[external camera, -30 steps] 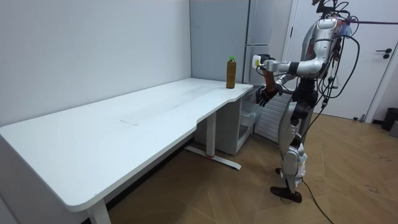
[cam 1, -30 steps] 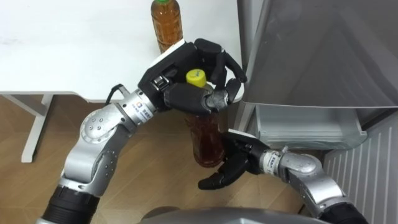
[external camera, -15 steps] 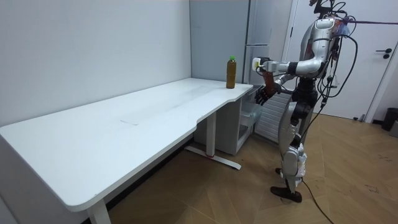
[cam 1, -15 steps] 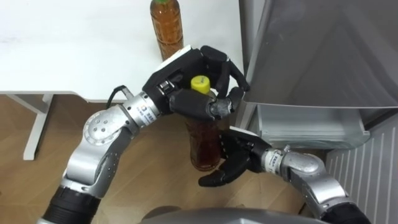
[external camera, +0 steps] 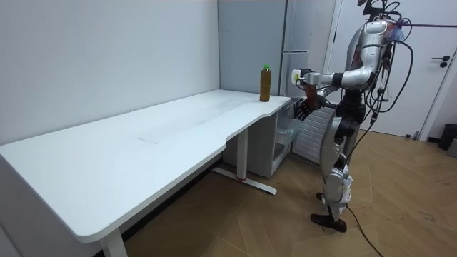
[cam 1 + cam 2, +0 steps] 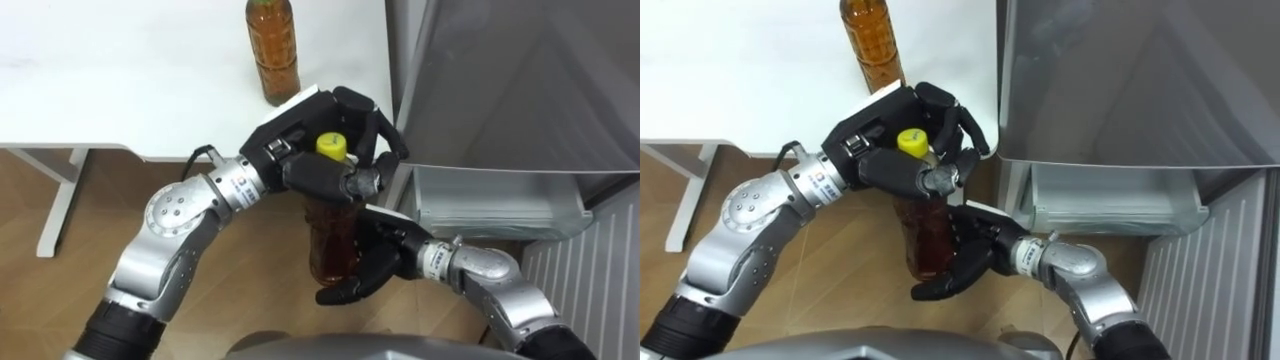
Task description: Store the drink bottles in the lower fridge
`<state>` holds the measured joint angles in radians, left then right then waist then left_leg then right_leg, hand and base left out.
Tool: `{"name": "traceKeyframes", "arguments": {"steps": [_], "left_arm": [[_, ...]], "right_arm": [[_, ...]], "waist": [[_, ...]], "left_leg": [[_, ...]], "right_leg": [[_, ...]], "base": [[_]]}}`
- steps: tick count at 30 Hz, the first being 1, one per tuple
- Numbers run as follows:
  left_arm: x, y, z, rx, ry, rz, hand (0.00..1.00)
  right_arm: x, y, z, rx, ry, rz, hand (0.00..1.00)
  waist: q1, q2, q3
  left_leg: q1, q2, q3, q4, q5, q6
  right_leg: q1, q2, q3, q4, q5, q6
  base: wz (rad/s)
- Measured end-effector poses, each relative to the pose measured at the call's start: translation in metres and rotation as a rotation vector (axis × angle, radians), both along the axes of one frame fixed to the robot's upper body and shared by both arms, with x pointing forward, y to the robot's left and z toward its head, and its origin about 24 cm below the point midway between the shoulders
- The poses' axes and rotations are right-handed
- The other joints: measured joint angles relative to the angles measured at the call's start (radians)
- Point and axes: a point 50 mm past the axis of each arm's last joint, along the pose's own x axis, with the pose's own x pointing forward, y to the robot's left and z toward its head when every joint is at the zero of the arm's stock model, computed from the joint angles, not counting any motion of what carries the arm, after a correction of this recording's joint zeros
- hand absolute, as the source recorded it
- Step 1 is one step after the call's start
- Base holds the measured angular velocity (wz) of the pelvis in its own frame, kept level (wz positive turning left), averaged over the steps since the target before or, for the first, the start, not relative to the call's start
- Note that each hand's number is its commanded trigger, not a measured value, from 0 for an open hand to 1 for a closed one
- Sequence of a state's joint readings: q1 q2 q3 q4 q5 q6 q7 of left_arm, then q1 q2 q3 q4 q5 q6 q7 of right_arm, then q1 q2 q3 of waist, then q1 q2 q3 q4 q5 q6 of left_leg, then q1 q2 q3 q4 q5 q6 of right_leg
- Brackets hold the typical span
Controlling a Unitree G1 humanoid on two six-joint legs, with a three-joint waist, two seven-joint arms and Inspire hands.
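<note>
The left hand (image 6: 295,125) has its fingers curled tight round the top of a bottle (image 6: 332,235) of brown drink, just under the yellow cap (image 6: 331,146). The bottle hangs upright in the air in front of the robot, off the bench (image 6: 120,80). The right hand (image 6: 378,262) is lower down. Its fingers are spread and mostly straight, and its palm rests on the bottle's side near the bottom. It is not gripping.

What could go wrong? The left hand holds only the thin top, so the heavy bottom could swing or slip if the arm moves fast. If the left hand lets go before the right hand closes, the bottle drops to the floor (image 6: 60,260).

A second bottle (image 6: 273,50) stands on the bench by the edge, just behind the left hand — a bump from that arm could tip it over.

To the right is the grey fridge (image 6: 500,80). Its low drawer (image 6: 490,200) is open and near the bottle. The drawer's front rim is in the way, so the bottle must go over it, not into it.
</note>
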<state>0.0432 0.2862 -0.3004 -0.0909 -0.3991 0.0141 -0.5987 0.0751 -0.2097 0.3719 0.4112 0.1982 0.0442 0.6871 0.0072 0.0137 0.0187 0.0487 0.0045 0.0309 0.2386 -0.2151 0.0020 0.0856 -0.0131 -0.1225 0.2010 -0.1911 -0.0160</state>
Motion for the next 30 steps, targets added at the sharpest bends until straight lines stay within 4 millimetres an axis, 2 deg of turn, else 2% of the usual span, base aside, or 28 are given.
{"name": "traceKeyframes", "arguments": {"steps": [18, 19, 20, 21, 30], "left_arm": [[0.0001, -0.0008, -0.0037, 0.019, 0.010, 0.014, 1.00], [-0.0005, -0.0020, -0.0041, 0.019, 0.012, 0.009, 0.95], [-0.0006, -0.0024, -0.0042, 0.017, 0.013, 0.008, 0.65], [-0.0006, -0.0025, -0.0042, 0.017, 0.013, 0.009, 0.00], [0.0000, -0.0022, -0.0035, -0.001, 0.019, 0.021, 0.00]], "right_arm": [[-0.0059, 0.0064, -0.0011, 0.009, 0.020, 0.093, 1.00], [-0.0064, 0.0054, -0.0014, 0.004, 0.021, 0.098, 1.00], [-0.0068, 0.0047, -0.0016, 0.001, 0.023, 0.102, 1.00], [-0.0069, 0.0046, -0.0016, 0.001, 0.023, 0.103, 1.00], [-0.0076, 0.0048, -0.0022, -0.004, 0.024, 0.105, 1.00]], "waist": [[0.000, -0.005, -0.0002], [0.000, -0.005, -0.0002], [0.000, -0.005, -0.0002], [0.000, -0.006, -0.0001], [-0.001, -0.006, -0.0002]], "left_leg": [[0.004, 0.000, 0.008, 0.001, 0.000, 0.000], [0.004, 0.000, 0.009, 0.001, 0.000, 0.000], [0.004, 0.001, 0.009, 0.001, 0.000, 0.000], [0.004, 0.001, 0.009, 0.001, 0.000, 0.000], [0.007, 0.001, 0.011, 0.001, 0.000, 0.000]], "right_leg": [[0.001, 0.000, 0.007, 0.001, 0.000, 0.000], [0.001, 0.000, 0.008, 0.001, 0.000, 0.000], [0.001, 0.000, 0.008, 0.001, 0.000, 0.000], [0.001, 0.000, 0.008, 0.001, 0.000, 0.000], [0.001, 0.000, 0.009, 0.001, 0.000, 0.000]], "base": [[0.00], [0.00], [0.00], [0.00], [0.00]]}}
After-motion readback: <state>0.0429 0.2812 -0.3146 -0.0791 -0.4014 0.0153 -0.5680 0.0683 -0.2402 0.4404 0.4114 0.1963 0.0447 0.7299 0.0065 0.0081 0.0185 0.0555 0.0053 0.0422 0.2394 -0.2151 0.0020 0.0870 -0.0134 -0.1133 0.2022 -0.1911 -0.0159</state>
